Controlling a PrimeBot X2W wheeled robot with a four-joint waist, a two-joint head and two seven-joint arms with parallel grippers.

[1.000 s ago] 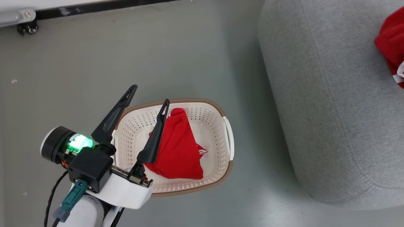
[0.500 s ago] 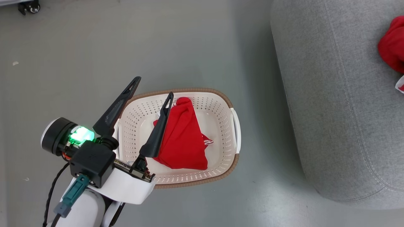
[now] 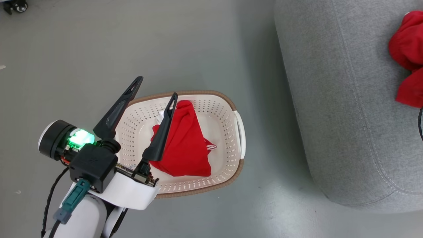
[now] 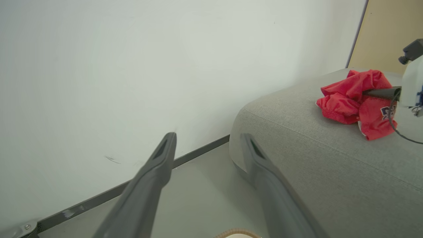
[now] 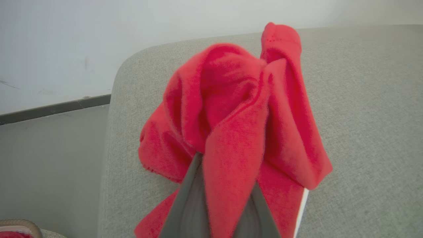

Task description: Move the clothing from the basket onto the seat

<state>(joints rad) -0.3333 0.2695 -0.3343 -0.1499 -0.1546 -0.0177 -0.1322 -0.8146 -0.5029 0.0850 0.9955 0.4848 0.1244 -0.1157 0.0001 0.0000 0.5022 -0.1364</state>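
The cream basket [image 3: 231, 132] stands on the floor with one red piece of clothing [image 3: 185, 145] lying in it. My left gripper [image 3: 156, 87] hovers open above the basket's left side, nothing between its fingers [image 4: 162, 155]. To the right is the large grey seat [image 3: 343, 99], and more red clothing [image 3: 406, 53] is bunched at its far right. In the right wrist view my right gripper [image 5: 226, 185] is shut on this red clothing [image 5: 231, 109] just above the seat [image 5: 363, 132]. The left wrist view shows that bundle [image 4: 353, 99] resting on the seat [image 4: 314, 158].
Grey floor [image 3: 165, 43] surrounds the basket, with a gap between it and the seat. A white wall with a dark baseboard [image 4: 99, 82] runs behind. A caster [image 3: 15, 6] sits at the far left corner. The basket's rim [image 5: 16, 224] shows in the right wrist view.
The head camera has shifted a little. My left gripper stays open over the basket. The red bundle at the seat's right edge has changed shape and reaches lower.
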